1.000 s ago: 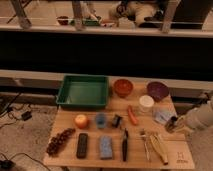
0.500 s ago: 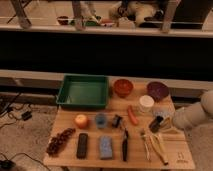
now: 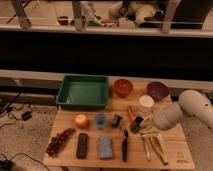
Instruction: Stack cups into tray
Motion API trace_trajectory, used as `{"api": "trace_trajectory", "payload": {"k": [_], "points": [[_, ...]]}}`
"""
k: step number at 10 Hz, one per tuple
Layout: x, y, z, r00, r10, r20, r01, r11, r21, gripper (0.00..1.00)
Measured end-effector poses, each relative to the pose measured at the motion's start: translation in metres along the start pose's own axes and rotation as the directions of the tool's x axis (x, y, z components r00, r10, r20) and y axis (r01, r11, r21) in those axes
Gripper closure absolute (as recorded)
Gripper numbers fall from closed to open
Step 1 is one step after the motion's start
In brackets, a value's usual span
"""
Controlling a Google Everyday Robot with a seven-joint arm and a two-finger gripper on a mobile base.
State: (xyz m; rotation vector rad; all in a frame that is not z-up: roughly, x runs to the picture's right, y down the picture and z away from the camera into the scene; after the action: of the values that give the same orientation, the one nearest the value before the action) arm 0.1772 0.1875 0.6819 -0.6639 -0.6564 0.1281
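Jaws shut, empty, well above the bench (image 3: 172,142) right of the light blue cup (image 3: 100,120), a small dark object (image 3: 116,120) between; green tray (image 3: 82,92) behind that cup.

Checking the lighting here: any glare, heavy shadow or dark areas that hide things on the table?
Camera view: warm, even light falls on the table, with no glare on the tray or the light blue cup; a dark band runs behind the table; the dark gripper, shut, sits well above the tabletop right of centre and blends with its own shadow.
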Motion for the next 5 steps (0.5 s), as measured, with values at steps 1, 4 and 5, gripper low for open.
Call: {"api": "trace_trajectory", "payload": {"k": [1,4,5], "points": [[-0.0018,-0.001,0.0021,1.0,-0.009,0.003,0.009,1.0,-0.005,1.0],[-0.0011,0.001,0.0017,1.0,-0.009,0.001,0.009,1.0,-0.012,1.0],[-0.0003,0.0011,0.001,1.0,-0.007,0.001,0.007,1.0,-0.009,1.0]]}}
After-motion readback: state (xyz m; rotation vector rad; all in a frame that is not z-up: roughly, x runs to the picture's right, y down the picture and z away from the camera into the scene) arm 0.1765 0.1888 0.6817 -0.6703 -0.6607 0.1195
